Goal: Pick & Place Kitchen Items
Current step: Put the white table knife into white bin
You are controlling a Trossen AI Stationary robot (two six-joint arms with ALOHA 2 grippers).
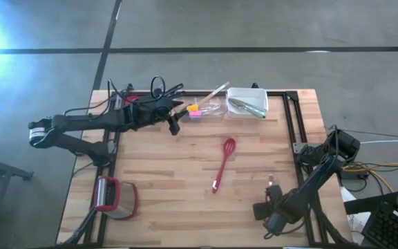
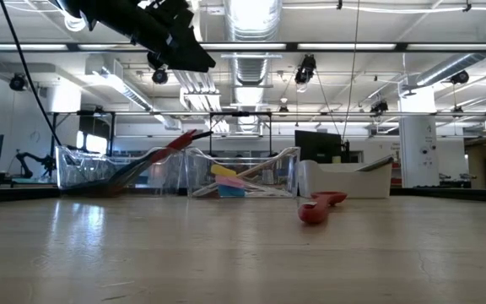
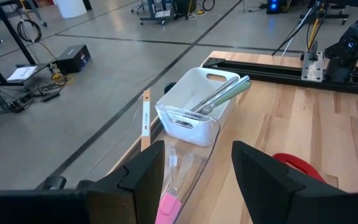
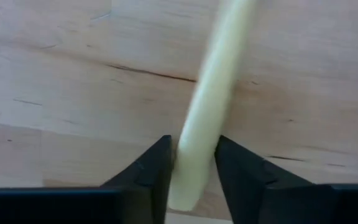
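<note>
Right now I take the white tub (image 1: 247, 101) at the table's (image 1: 185, 200) far edge as my landmark. It holds pale metal-looking cutlery (image 3: 219, 99) lying slantwise across it. Just beside it sits a clear tub (image 1: 213, 108) with yellow and pink pieces (image 1: 194, 111) and a long pale stick leaning out over its rim. Further along that same edge is another clear tub (image 2: 87, 169), red and dark utensils (image 2: 154, 156) poking from it, though I can't sort them out. My left gripper (image 3: 194, 171) hangs above the clear tub next to the white one, fingers apart and empty. A red slotted spoon (image 1: 222, 163) lies on the bare wood, nearer me than the white tub. My right gripper (image 4: 192, 171) is low at the near corner, fingers straddling a cream rod (image 4: 210, 99); whether they pinch it yet I cannot tell.
</note>
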